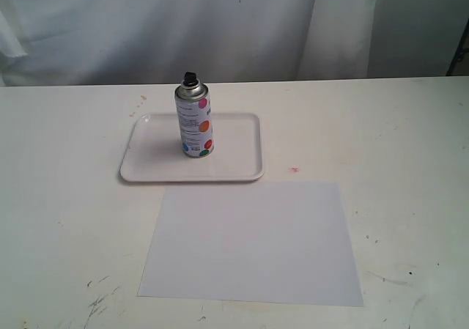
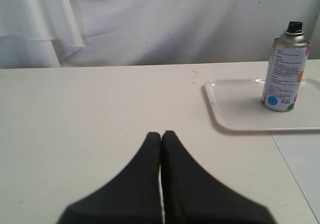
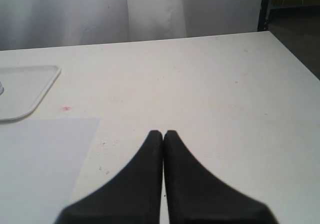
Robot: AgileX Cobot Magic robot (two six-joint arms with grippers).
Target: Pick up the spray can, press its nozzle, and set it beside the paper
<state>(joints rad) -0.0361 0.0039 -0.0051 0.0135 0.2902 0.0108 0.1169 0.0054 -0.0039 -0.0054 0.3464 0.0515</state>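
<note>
The spray can [image 1: 194,121] stands upright on a white rimmed tray [image 1: 234,168], white with coloured dots, a silver shoulder and its black nozzle [image 1: 190,78] on top. It also shows in the left wrist view, spray can [image 2: 286,74] with nozzle [image 2: 295,27]. The paper [image 1: 253,241] lies flat in front of the tray; part of the paper [image 3: 35,169] shows in the right wrist view. My left gripper [image 2: 161,134] is shut and empty, well short of the can. My right gripper [image 3: 163,133] is shut and empty over bare table beside the paper. Neither gripper appears in the exterior view.
A white curtain hangs behind the table's far edge. The tray [image 2: 240,114] sits under the can. A small red mark [image 1: 294,169] lies on the table [image 1: 410,160] near the tray's corner. The table's right edge [image 3: 295,54] shows in the right wrist view.
</note>
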